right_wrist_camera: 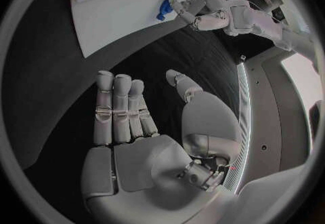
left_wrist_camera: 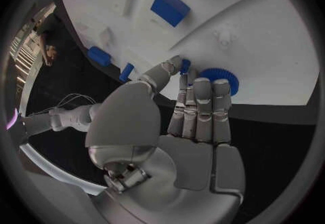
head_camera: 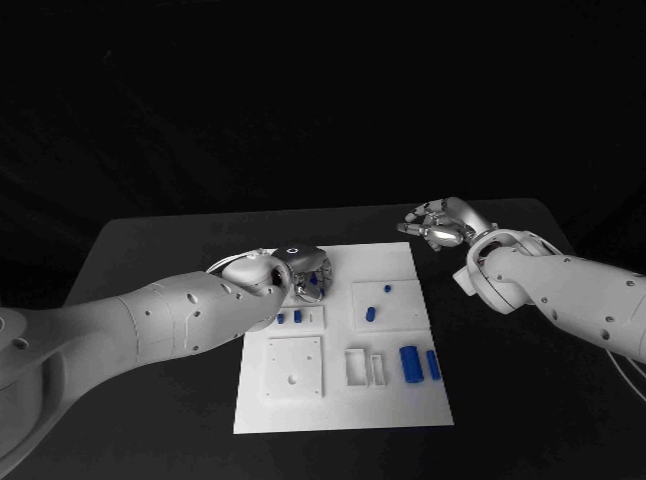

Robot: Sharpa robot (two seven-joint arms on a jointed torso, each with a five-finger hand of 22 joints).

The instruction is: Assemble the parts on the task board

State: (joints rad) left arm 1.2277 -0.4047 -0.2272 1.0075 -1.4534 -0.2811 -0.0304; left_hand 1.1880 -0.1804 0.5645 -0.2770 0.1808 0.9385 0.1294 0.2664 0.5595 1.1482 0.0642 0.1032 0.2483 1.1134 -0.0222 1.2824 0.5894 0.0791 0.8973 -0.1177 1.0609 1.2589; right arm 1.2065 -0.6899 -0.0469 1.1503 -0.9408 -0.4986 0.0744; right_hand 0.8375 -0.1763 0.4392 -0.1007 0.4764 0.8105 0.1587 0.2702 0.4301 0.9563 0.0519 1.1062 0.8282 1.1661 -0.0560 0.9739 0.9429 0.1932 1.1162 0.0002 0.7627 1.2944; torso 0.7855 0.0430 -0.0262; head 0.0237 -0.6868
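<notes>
I'm working in what looks like a robotics lab or test cell. The black table (head_camera: 165,250) stands before a dark backdrop, carrying a white task board (head_camera: 395,400) with blue parts (head_camera: 410,361).

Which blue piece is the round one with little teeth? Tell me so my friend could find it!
Find the white task board in the middle of the black table. Go to its far corner, where the left hand hovers. The blue gear lies flat there, just past the fingertips. It is round with a toothed rim; the other blue pieces are blocks or pegs.
</notes>
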